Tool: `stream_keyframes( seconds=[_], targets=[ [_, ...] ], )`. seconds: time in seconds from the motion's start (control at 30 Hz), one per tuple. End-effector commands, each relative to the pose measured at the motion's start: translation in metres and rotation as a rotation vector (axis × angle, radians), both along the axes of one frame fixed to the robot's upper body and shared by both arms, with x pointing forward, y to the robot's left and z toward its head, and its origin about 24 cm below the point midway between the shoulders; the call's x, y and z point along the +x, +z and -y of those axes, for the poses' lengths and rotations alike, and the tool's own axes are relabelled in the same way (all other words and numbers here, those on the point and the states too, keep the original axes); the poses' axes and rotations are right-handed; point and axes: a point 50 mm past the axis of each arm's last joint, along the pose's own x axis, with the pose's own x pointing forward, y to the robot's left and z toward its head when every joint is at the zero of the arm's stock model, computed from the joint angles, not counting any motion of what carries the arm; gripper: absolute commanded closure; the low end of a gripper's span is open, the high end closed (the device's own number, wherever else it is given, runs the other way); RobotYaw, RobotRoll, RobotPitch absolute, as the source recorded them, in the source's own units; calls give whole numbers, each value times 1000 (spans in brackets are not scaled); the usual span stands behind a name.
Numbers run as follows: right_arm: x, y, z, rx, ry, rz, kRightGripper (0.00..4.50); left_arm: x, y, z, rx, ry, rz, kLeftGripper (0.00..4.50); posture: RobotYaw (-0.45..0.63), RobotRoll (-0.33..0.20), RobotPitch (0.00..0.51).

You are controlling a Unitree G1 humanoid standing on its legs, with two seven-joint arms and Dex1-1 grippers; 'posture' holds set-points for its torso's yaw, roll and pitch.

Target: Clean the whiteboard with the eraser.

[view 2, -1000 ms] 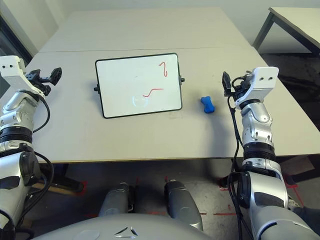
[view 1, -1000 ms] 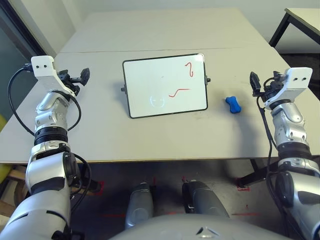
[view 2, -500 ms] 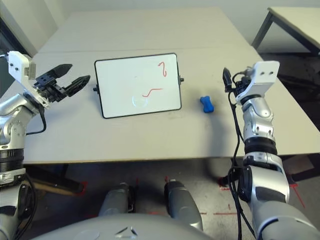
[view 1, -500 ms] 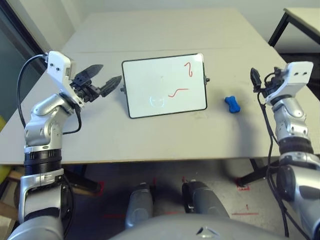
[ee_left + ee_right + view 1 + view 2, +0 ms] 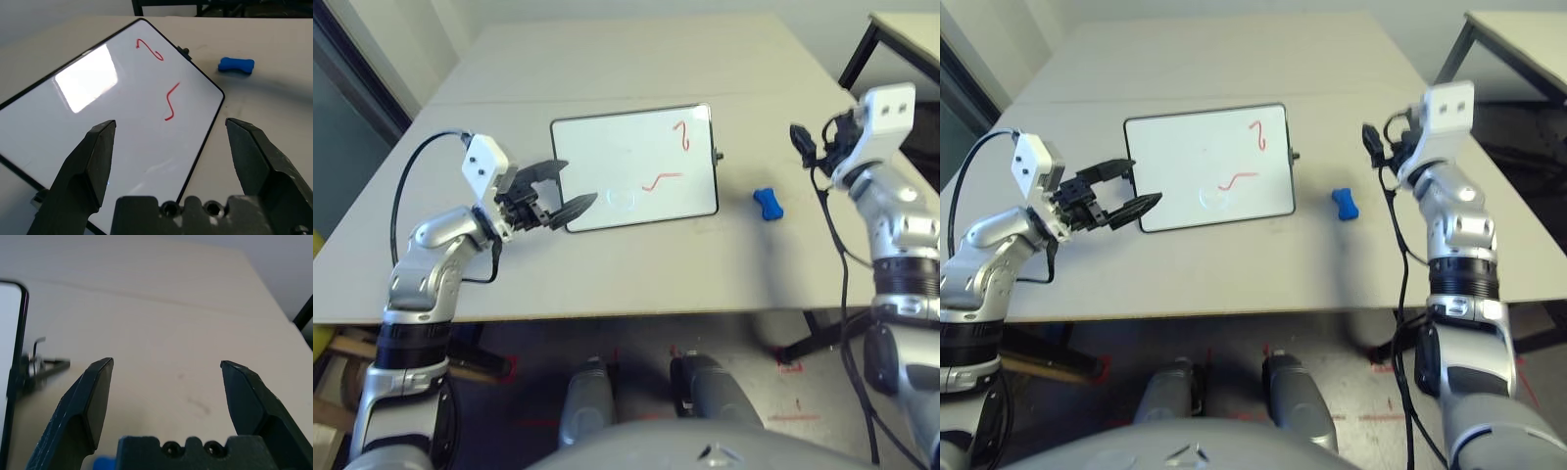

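Note:
The whiteboard (image 5: 626,157) lies at the table's middle, black-framed, with red scribbles (image 5: 682,135) and a faint circle on it. My left gripper (image 5: 570,188) is open at the board's near left corner, its fingers (image 5: 98,147) pointing across the board (image 5: 122,103). The blue bone-shaped eraser (image 5: 769,203) rests on the table to the right of the board. My right gripper (image 5: 798,139) is open, raised behind and to the right of the eraser, with nothing between its fingers (image 5: 95,396).
The grey table (image 5: 636,255) has a seam (image 5: 607,98) running across behind the board. A small black knob (image 5: 719,155) sticks out of the board's right side. A second table's dark leg (image 5: 857,59) stands at the far right.
My left arm has swung in from the table's left edge to the board's near left corner. My right gripper has risen slightly and moved back.

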Motion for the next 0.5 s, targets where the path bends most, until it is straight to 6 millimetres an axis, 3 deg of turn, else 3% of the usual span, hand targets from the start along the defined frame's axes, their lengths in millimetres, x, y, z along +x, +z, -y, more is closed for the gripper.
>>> stream_keyframes(
  seconds=[0.03,0.33,0.5],
  targets=[
    [-8,4,-9,-26,18,-186,8,-4,-5,4,51,-39,-3,0,-150,0,79],
    [-21,10,-40,-104,90,-447,8,-2,-11,10,61,-50,-12,0,-155,0,80],
    [-23,-9,-42,-158,65,-567,8,-2,-13,13,62,-48,-9,0,-146,0,82]
  ],
)
